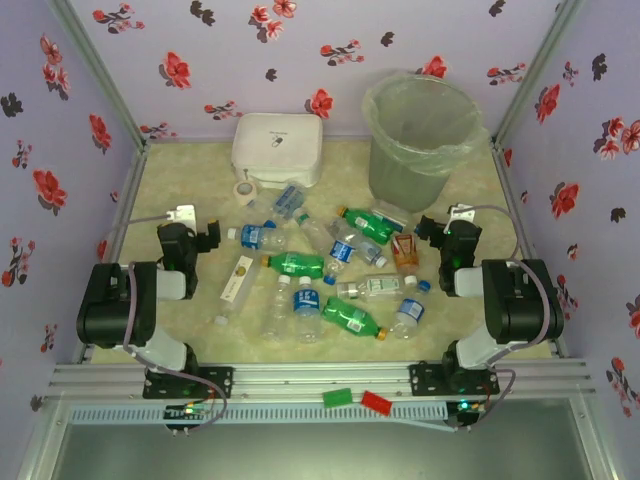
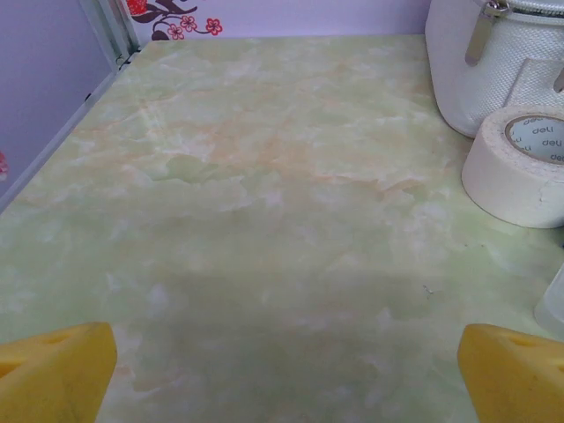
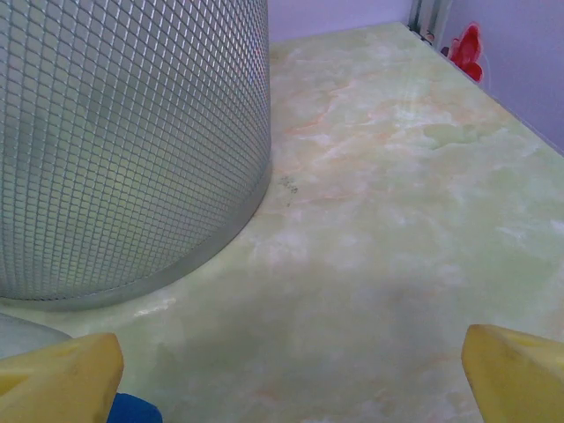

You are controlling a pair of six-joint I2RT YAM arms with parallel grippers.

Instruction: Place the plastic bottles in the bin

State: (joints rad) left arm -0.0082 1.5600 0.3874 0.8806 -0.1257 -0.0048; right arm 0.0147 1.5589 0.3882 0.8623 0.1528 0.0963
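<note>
- The left gripper (image 1: pixel 208 236) and right gripper (image 1: pixel 432 232) hung with jaws spread wide, holding nothing and touching nothing.
- From above, the plastic bottles (image 1: pixel 297 264) lay scattered on the marbled table (image 1: pixel 170 180) between the two arms, green ones mixed with clear blue-labelled ones. All were outside the bin (image 1: pixel 410 175), which stood at the far right behind the right gripper.
- The left wrist camera caught what the overhead blurred: yellow fingertips (image 2: pixel 53 374) apart over bare tabletop, with the tape roll (image 2: pixel 520 163) and white box (image 2: pixel 502 62) ahead to the right.
- The right wrist view put the bin's mesh wall (image 3: pixel 132 132) close ahead on the left, and a blue cap (image 3: pixel 132 411) just beside the left fingertip (image 3: pixel 57 379).
</note>
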